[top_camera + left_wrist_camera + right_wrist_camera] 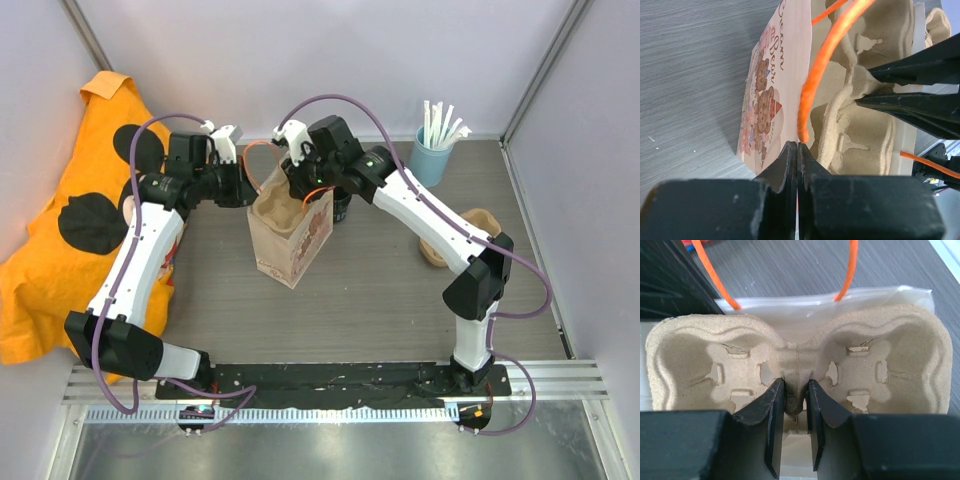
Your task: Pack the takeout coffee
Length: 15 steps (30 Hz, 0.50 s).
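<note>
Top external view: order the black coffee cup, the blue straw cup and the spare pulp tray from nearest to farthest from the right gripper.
1. Black coffee cup: just right of the paper bag, close beside the right gripper.
2. Blue straw cup: back right of the table.
3. Spare pulp tray: right side, partly behind the right arm.

- A brown paper bag [293,252] stands mid-table in front of me, with bears and curly lettering printed on its side.
- Its orange cord handle [813,75] arches up from the bag's rim.
- A tan pulp tray [867,357] with two cup wells sits in the bag's mouth, wells facing up.
- A spare tray [480,222] of the same pulp lies to my right, well apart from the bag.
- A light blue cup [430,163] of white straws [440,123] stands at the far right.
- An orange cloth [45,290] with black round patches lies crumpled along my left.
- The table [380,295] is grey wood grain.
</note>
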### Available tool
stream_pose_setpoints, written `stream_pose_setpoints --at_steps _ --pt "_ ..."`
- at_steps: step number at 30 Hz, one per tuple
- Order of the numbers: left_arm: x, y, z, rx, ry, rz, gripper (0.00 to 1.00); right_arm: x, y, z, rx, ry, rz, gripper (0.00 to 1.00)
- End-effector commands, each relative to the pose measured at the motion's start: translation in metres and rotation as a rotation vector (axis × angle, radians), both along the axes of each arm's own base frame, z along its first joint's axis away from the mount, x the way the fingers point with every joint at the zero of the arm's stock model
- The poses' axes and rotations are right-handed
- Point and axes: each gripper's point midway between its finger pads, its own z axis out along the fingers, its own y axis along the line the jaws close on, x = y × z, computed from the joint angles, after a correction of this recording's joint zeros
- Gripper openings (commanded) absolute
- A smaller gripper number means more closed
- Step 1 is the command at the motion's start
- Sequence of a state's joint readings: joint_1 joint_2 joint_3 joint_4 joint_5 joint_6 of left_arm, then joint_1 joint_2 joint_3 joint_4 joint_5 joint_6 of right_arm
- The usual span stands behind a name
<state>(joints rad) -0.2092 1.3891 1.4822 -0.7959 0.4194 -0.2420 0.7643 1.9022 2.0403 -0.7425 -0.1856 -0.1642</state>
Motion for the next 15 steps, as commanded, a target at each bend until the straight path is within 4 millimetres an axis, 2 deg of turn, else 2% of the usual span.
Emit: stream_pose_setpoints --at_steps 1,8,15 --pt "0.000 -0.006 0.017 -0.045 -0.035 -0.008 0.00 -0.011 -0.012 0.015 -0.018 -0.038 -0.006 0.28" --pt "-0.001 -0.004 0.015 -0.036 -0.034 0.003 0.00 -0.008 -0.015 0.001 -0.067 -0.019 -0.018 0.28" --pt "0.001 -0.004 0.012 -0.038 -0.031 0.005 0.00 -0.008 -0.002 0.008 -0.055 -0.040 0.005 0.28"
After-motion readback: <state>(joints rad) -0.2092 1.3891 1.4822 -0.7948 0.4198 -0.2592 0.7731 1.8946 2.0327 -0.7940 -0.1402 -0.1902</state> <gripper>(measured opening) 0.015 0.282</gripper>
